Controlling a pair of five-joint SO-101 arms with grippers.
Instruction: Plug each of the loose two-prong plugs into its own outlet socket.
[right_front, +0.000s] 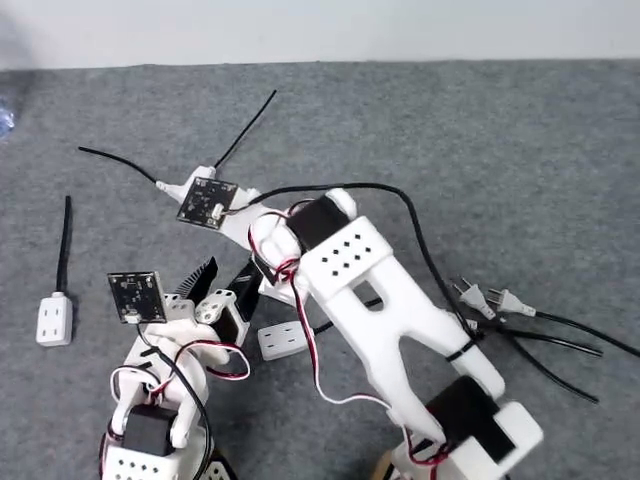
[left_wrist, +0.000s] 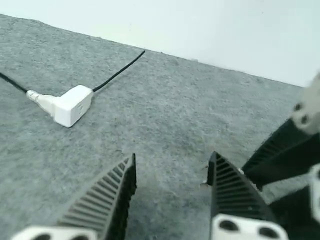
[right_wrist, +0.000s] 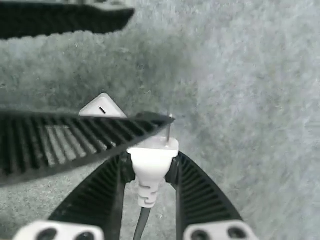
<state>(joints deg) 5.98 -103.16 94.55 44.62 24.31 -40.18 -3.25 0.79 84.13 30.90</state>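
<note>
My right gripper (right_wrist: 150, 167) is shut on a white two-prong plug (right_wrist: 152, 152), prongs pointing away from the wrist. To the left of the prongs shows the corner of a white outlet socket (right_wrist: 102, 107), the one lying under the arms in the high view (right_front: 283, 340). My left gripper (left_wrist: 170, 170) is open with nothing in it, and one of its ridged black fingers (right_wrist: 75, 140) crosses in front of the held plug. The two grippers sit close together (right_front: 230, 280). Two loose plugs (right_front: 485, 297) lie at the right. Another outlet socket (right_front: 55, 318) lies at the far left.
A third white outlet block (left_wrist: 72, 105), with cords running off both ends, lies on the grey carpet (right_front: 500, 150) behind the grippers. Black cables (right_front: 560, 345) trail to the right edge. The white wall (right_front: 320, 25) bounds the far side.
</note>
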